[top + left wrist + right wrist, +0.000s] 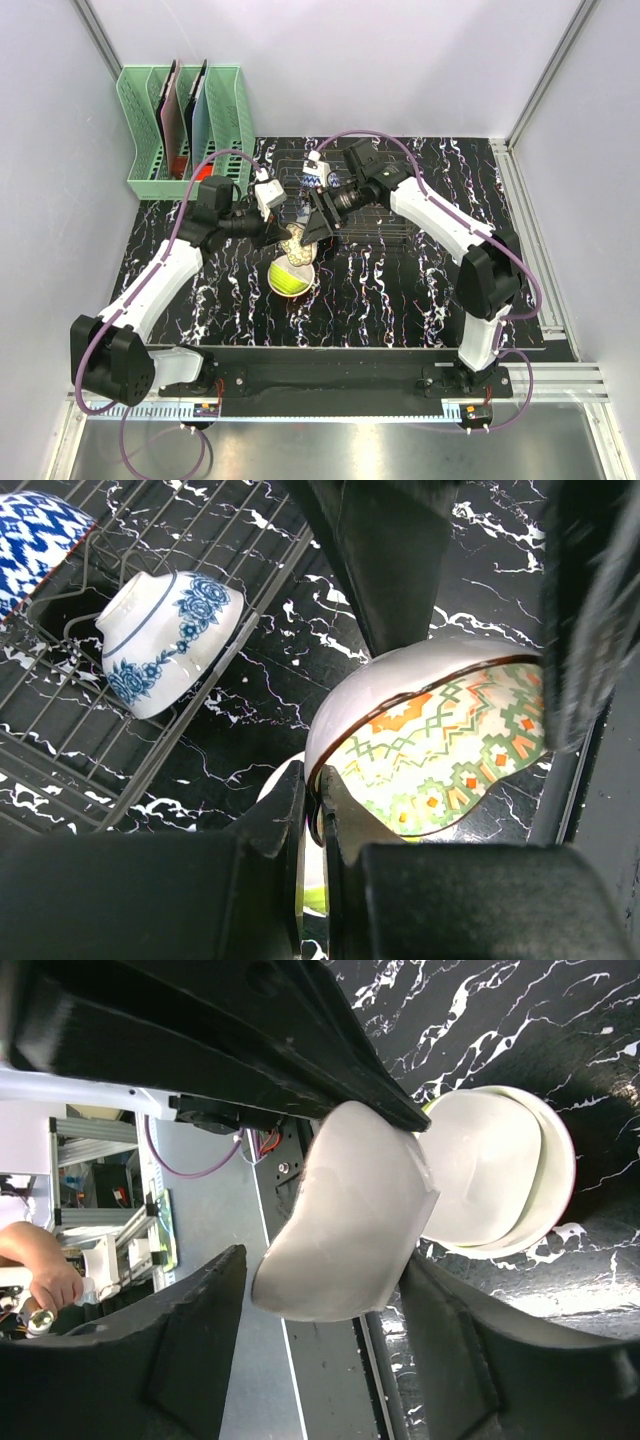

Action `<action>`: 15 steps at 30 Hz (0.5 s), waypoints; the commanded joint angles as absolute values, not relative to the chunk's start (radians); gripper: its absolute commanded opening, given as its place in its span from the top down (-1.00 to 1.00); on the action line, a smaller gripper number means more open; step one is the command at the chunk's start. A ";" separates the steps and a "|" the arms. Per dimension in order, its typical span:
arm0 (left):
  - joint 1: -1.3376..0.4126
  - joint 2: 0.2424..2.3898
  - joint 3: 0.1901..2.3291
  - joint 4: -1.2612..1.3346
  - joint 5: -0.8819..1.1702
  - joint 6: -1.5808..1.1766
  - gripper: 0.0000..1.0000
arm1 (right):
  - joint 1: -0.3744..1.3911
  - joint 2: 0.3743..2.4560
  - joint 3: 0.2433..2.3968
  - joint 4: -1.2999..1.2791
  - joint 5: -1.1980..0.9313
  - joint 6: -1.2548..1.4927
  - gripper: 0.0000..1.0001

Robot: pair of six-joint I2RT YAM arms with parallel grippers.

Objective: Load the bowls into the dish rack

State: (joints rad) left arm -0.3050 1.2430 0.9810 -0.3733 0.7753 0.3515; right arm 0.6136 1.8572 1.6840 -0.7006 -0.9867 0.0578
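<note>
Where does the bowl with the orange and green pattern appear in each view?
Top external: the patterned bowl near centre, beyond the lime bowl.
Left wrist: bowl right of centre, rim in the left pincer.
Right wrist: bowl at centre, white outside only.
Shared landmark: the black marbled table.

Top external: high, behind, looking down on black white-veined tabletop point(400, 300). Wrist views: very close, both sharing white round patterned bowl point(440, 730) point(345, 1220).
</note>
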 commanded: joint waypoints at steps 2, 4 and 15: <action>-0.302 1.221 1.040 -0.324 0.811 0.364 1.00 | 0.641 1.876 1.684 -0.680 -1.008 0.061 -0.21; -0.301 1.221 1.039 -0.325 0.811 0.367 1.00 | 0.641 1.876 1.692 -0.681 -1.008 0.064 -0.08; -0.302 1.226 1.037 -0.324 0.787 0.361 0.91 | 0.640 1.865 1.694 -0.680 -0.983 0.066 0.95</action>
